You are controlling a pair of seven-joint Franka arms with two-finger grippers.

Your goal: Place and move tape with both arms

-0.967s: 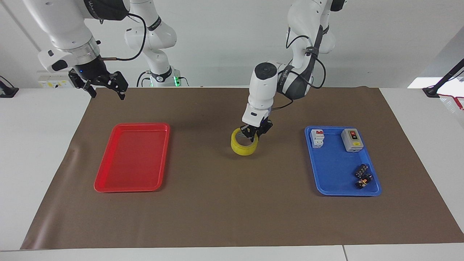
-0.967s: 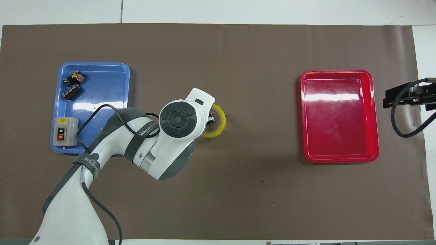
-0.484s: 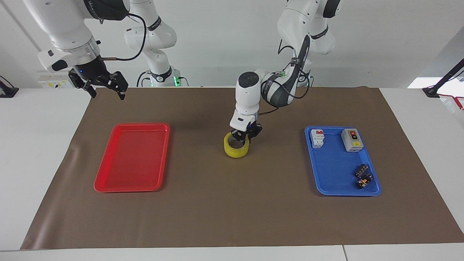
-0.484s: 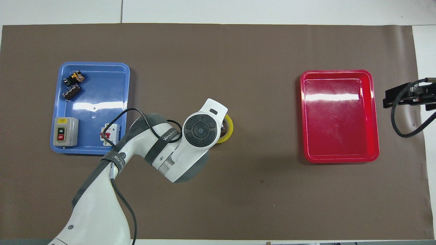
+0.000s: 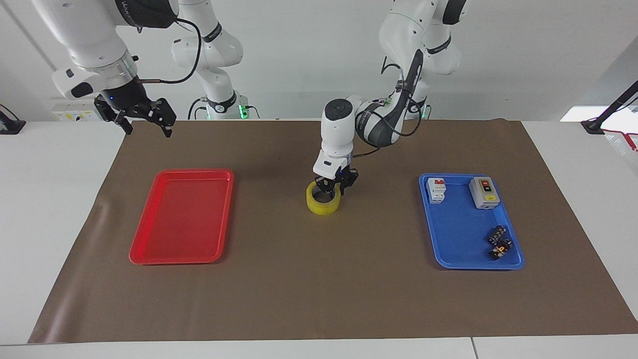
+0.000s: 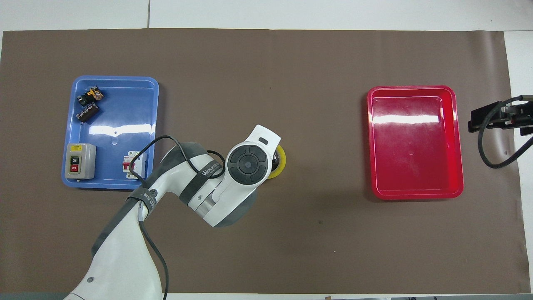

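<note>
jaws: left gripper [image 5: 333, 188] at the yellow translucent tape roll [image 5: 323, 203], grip unclear; right gripper [image 5: 144, 119] open, empty, waiting
step: setting tape mid-mat
next: right arm pickup

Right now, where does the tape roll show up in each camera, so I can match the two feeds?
Facing view: the tape lies on the brown mat at the middle, between the two trays, with the left gripper at its rim.
Overhead view: the tape shows only as a yellow arc at the middle, mostly covered by the left arm's wrist.
Shared landmark: the red tray, toward the right arm's end of the table.
</note>
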